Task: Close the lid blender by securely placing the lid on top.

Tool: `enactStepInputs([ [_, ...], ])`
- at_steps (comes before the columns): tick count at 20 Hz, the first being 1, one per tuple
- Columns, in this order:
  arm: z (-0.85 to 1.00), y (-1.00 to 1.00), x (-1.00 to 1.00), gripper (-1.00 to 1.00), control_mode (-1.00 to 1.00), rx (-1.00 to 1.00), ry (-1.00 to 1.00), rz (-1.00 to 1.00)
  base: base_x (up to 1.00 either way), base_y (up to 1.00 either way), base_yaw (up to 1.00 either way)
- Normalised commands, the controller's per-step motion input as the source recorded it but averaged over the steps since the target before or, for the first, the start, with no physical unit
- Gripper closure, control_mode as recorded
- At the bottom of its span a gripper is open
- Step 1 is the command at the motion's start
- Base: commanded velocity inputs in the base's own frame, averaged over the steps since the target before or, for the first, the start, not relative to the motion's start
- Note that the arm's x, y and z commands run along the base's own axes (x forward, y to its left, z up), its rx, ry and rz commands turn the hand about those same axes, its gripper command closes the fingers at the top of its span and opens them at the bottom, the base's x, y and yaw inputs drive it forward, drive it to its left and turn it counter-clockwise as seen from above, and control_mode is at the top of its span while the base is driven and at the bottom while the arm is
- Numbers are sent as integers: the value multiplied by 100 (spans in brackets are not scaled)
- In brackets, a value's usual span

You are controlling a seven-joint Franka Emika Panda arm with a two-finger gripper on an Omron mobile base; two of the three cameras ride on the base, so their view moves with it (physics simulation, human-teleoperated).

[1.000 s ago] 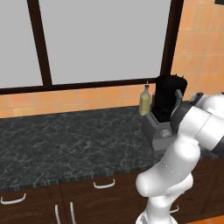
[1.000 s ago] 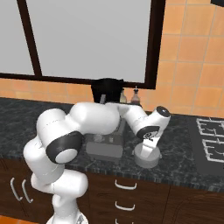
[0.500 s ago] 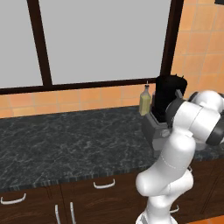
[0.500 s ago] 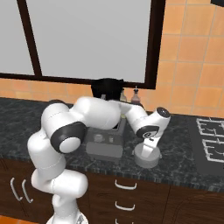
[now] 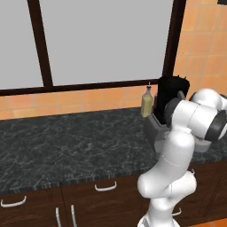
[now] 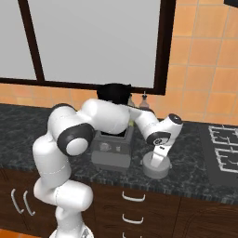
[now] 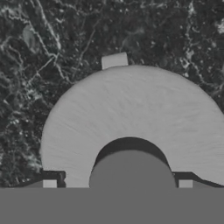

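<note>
Right under my hand camera the lid [image 7: 131, 118] lies flat on the dark surface [image 7: 65, 39], its centre knob [image 7: 132, 168] rising between my two finger tips [image 7: 49, 183], one either side of it. So the jaws straddle the knob from straight above, but whether they have bitten yet I can't tell; the tips look just apart from the knob's sides.

From the right base view, the gripper [image 6: 157, 160] points down at the lid [image 6: 156, 170], which lies near the front edge of the surface [image 6: 195, 167].

Further back and towards my left sits the blender [image 6: 113, 135], its dark jar open on top, just beside the lid but clearly higher. That's the relation that matters: once I've got the knob, I'd judge the move is up, then across left and back to bring the disc level over the jar's mouth.

Behind the blender, a small bottle [image 5: 146, 103] stands by the window [image 5: 106, 40].
</note>
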Motion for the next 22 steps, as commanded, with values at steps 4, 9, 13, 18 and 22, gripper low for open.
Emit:
enactStepInputs([
  [4,-64,0,-3,100,-100,-4,0,0,0,0,0],
  [9,-50,3,-21,100,-100,-1,0,0,0,0,0],
  [13,-18,16,-15,100,-100,-1,1,-1,0,0,0],
  [18,80,-7,-36,100,-100,0,0,-1,0,0,0],
  [22,100,-4,-33,100,-100,0,-1,0,0,0,0],
])
